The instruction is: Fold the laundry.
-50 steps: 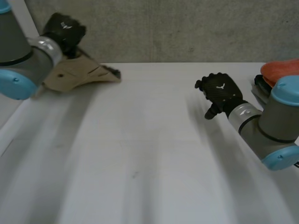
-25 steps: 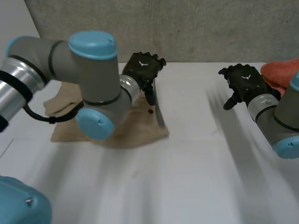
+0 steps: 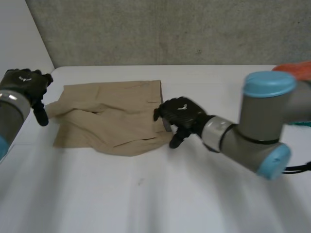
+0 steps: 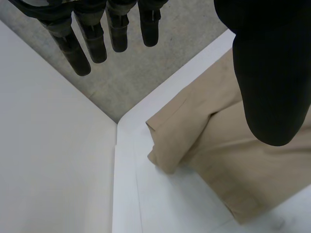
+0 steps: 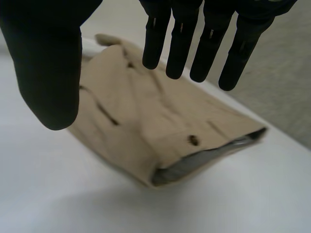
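A tan pair of shorts (image 3: 114,116) lies spread out on the white table (image 3: 160,194), its waistband opening toward my right hand. My left hand (image 3: 24,85) hovers open just off the cloth's left edge, touching nothing. In the left wrist view its fingers (image 4: 97,39) are straight, and the shorts (image 4: 228,155) lie below the thumb. My right hand (image 3: 181,115) is open at the cloth's right edge, by the waistband. In the right wrist view its fingers (image 5: 194,34) hang straight above the shorts (image 5: 155,131), and the waistband opening and a dark button show beneath them.
An orange cloth (image 3: 294,68) lies at the far right of the table. A grey wall runs along the table's back edge. A white wall (image 4: 48,145) stands at the table's left side.
My left arm has swung back from the middle of the table to the cloth's left side, with the shorts lying spread flat. My right hand has come in from the far right to the cloth's right edge.
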Controlling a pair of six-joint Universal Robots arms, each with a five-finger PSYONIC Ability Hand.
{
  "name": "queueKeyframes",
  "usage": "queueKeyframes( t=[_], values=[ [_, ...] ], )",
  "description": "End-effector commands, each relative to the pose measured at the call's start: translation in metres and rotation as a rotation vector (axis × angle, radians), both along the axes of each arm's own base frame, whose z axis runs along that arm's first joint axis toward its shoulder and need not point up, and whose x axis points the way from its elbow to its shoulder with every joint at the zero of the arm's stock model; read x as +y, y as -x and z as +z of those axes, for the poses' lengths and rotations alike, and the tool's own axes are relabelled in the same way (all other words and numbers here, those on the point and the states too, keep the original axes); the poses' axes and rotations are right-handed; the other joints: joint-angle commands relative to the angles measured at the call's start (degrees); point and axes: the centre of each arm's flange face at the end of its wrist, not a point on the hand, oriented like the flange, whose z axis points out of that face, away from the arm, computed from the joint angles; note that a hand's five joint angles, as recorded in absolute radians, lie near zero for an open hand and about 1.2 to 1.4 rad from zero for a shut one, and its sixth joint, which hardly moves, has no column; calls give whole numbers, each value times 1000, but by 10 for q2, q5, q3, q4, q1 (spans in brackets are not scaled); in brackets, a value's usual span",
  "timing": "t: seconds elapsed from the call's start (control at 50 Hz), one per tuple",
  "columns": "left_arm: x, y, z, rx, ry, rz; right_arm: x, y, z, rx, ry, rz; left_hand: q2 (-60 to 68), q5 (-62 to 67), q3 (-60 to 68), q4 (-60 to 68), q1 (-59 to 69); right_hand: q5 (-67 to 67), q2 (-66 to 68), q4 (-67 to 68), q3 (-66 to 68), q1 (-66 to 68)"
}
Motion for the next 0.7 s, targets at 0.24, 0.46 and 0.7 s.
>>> queueKeyframes(
  t=[0.24,0.46,0.7],
  values=[
    [19,-20,-40,98,-92,-48,-18,-54,-71,148,159,-131,13,1,8,13,19,279,278,279,278,277],
    [18,-10,-56,101,-139,-90,5,-42,29,-77,190,-130,99,87,94,99,105,487,486,487,486,485],
    [2,22,-78,182,-175,-149,43,-26,97,-270,110,-155,-12,-24,-18,-13,-7,487,486,487,486,485]
  ],
)
